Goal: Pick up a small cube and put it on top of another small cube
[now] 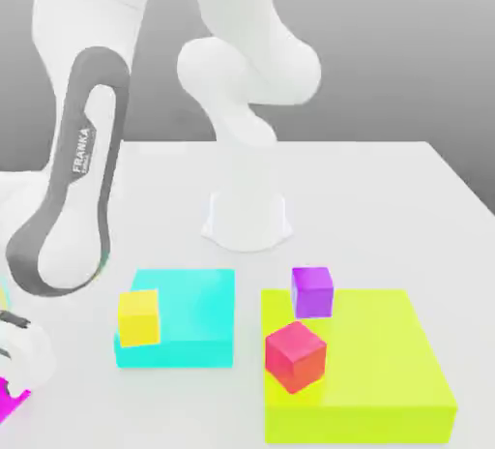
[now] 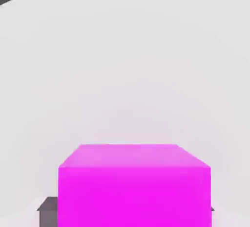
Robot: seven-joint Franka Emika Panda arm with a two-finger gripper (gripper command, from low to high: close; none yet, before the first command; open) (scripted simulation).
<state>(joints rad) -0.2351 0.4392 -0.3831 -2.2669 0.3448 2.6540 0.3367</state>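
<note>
A magenta small cube point(image 2: 132, 187) is held above the white table between my gripper's point(image 2: 131, 212) dark fingertips point(image 2: 48, 212), which press against its two sides. In the exterior view the same magenta cube point(image 1: 10, 404) is at that view's lower left edge, under my gripper point(image 1: 10, 384), which is shut on it. Other small cubes lie to the exterior view's right: a yellow cube point(image 1: 138, 316) on a flat cyan block point(image 1: 193, 312), and a purple cube point(image 1: 312, 290) and a red cube point(image 1: 295, 355) on a flat yellow-green block point(image 1: 387, 370).
My arm's white base point(image 1: 247, 220) stands behind the two flat blocks, and the arm's forearm point(image 1: 72, 205) slopes down on the exterior view's left. The white table point(image 1: 387, 205) extends behind the blocks.
</note>
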